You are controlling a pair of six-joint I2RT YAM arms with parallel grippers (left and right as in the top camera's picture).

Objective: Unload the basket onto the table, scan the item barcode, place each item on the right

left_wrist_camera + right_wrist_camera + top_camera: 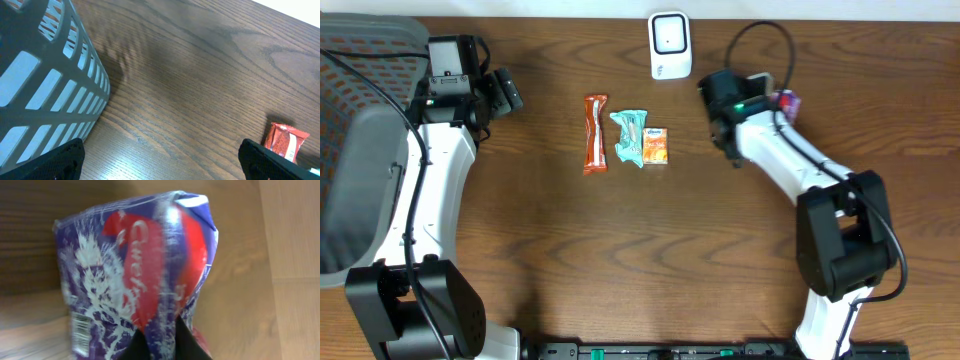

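Observation:
My right gripper (162, 345) is shut on the lower edge of a purple, red and white snack packet (135, 265). The packet fills the right wrist view, and a barcode (80, 327) shows at its lower left. Overhead, that packet (786, 101) sticks out beside the right gripper (775, 100), to the right of the white scanner (670, 45) at the table's far edge. My left gripper (505, 90) hangs open at the far left. Its two fingertips (60, 162) stand wide apart over bare wood, with nothing between them.
A grey slatted basket (360, 150) stands at the left edge, close to the left gripper (161, 162). An orange-red bar (595, 132), a teal wrapper (630, 135) and a small orange box (655, 146) lie mid-table. The bar (284, 141) also shows in the left wrist view.

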